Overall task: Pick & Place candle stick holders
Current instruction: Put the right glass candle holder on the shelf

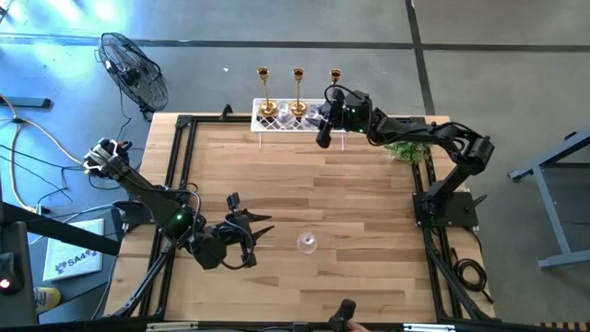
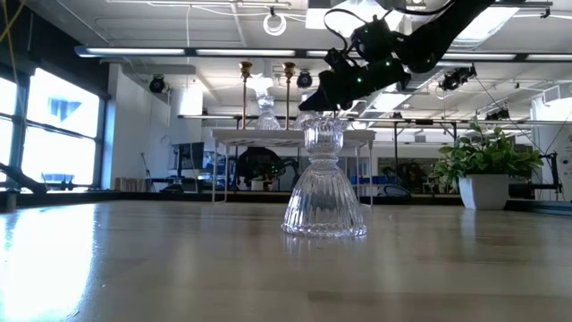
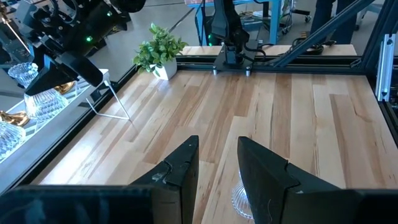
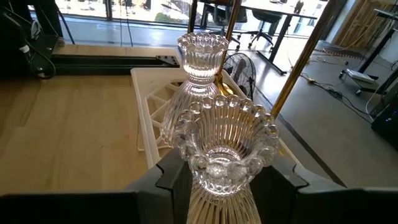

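High view looks straight down on a light wooden table [image 1: 304, 184]. Right gripper [image 1: 324, 135] over the white lattice rack [image 1: 277, 120] at the far edge, fingers clamped on a ribbed clear glass stemmed candle holder [image 4: 221, 152]. Another clear glass holder [image 4: 198, 78] upright on the rack just beyond it. Three slim gold holders [image 1: 298, 90] in a row on the rack. Left gripper [image 1: 261, 231] raised over the table, fingers [image 3: 180, 171] slightly parted, holding nothing, higher than a third glass holder [image 1: 307, 243] standing on the table. Small green plant [image 1: 408, 149] on the right.
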Controlling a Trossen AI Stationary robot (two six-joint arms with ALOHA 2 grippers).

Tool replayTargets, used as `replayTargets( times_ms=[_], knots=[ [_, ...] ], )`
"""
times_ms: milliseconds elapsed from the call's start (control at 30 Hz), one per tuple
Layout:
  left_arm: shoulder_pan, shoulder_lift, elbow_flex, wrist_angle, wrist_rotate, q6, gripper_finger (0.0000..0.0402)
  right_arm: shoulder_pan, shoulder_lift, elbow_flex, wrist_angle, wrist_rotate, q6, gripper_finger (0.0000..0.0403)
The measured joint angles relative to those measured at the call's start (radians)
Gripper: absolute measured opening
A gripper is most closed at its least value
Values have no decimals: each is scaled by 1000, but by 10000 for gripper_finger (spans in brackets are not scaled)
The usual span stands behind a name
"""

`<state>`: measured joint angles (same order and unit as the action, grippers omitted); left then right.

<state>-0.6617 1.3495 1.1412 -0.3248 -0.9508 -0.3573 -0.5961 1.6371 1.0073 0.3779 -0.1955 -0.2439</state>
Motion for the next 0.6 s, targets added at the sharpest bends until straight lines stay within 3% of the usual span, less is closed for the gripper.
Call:
replayTargets(
  times_ms=[600],
  knots=[
    [0, 0, 0, 0, 0, 0, 108, 0, 0, 0, 0, -28, 35, 130]
  ],
)
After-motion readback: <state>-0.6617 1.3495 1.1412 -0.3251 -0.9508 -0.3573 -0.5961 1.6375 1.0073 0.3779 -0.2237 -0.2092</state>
